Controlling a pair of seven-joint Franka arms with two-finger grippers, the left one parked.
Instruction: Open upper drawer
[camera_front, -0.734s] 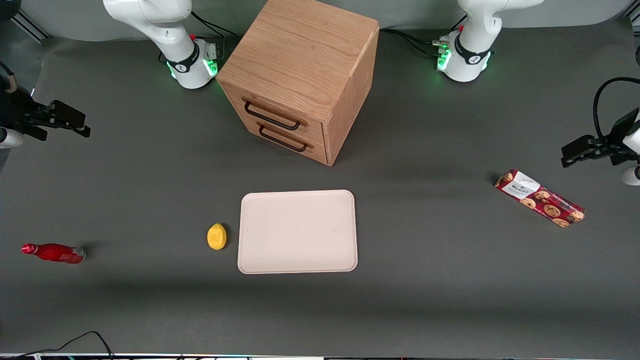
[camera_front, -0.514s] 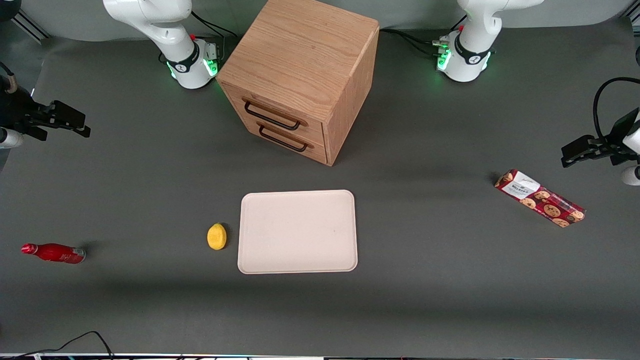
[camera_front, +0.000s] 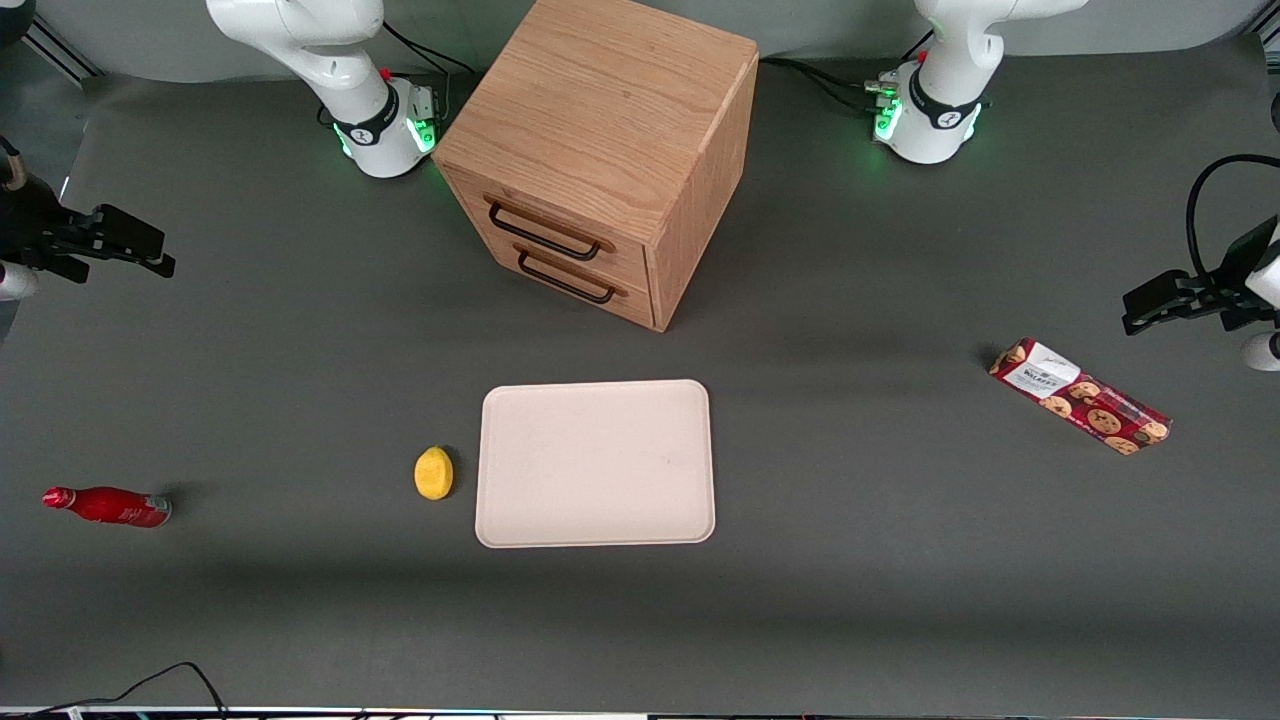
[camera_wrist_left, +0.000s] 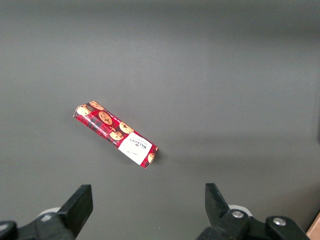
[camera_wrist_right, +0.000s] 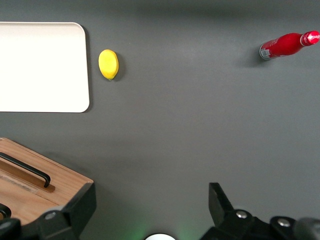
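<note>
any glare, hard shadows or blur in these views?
Front view: even light, no glare; soft shadow beside the cabinet, upper drawer handle sharp, green base LEDs glow. Right wrist view: lemon and bottle crisp with short shadows, open gripper dark. Left wrist view: cookie box sharp, light flat.
</note>
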